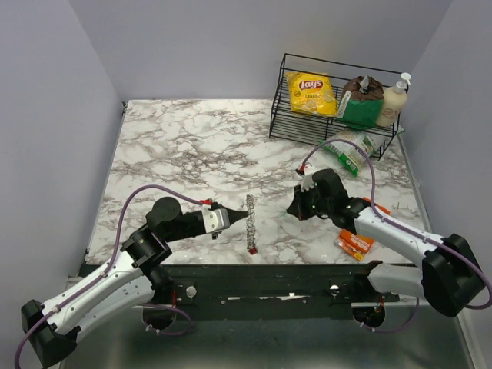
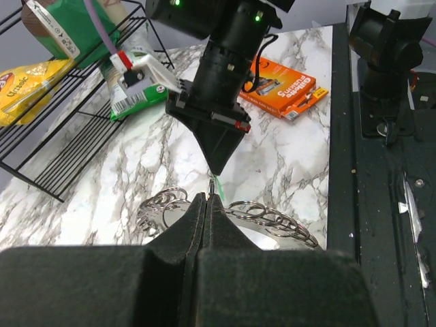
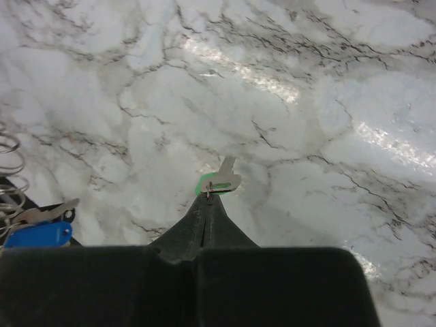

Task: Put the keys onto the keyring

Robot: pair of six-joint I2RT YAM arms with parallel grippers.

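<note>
Keyring: the keyring (image 1: 250, 207) is near the middle of the table's near half, seen edge-on from above as a thin strip running toward and away from the arms. From the left wrist its wire loops (image 2: 269, 216) fan out to both sides of the fingertips.
Left tool: the left tool (image 1: 243, 221) has its jaws fully closed, pinching the keyring's rim from the left side.
Keys on the ring side: a red key (image 1: 252, 250) sits at the strip's near end. A blue key (image 3: 37, 234) lies beside the coils at the lower left of the right wrist view.
Green key: the green key (image 3: 219, 182) is clamped by its head at the tip of the right tool (image 1: 292, 211), with its blade pointing away from the tool. Whether it touches the marble cannot be told.
Right tool: its jaws are fully closed on that key, and a strip of bare marble separates it from the keyring.
Near edge: the table (image 1: 177, 146) ends just below the red key.
Right side: an orange packet (image 1: 355, 244) lies by the near edge, beside the right arm. A green-and-white packet (image 1: 350, 150) lies in front of the wire basket (image 1: 278, 115).
Far right corner: the basket holds a yellow chip bag (image 1: 311, 92) and a bottle (image 1: 392, 104).
Open room: bare marble stretches to the far left, as far as the walls.
</note>
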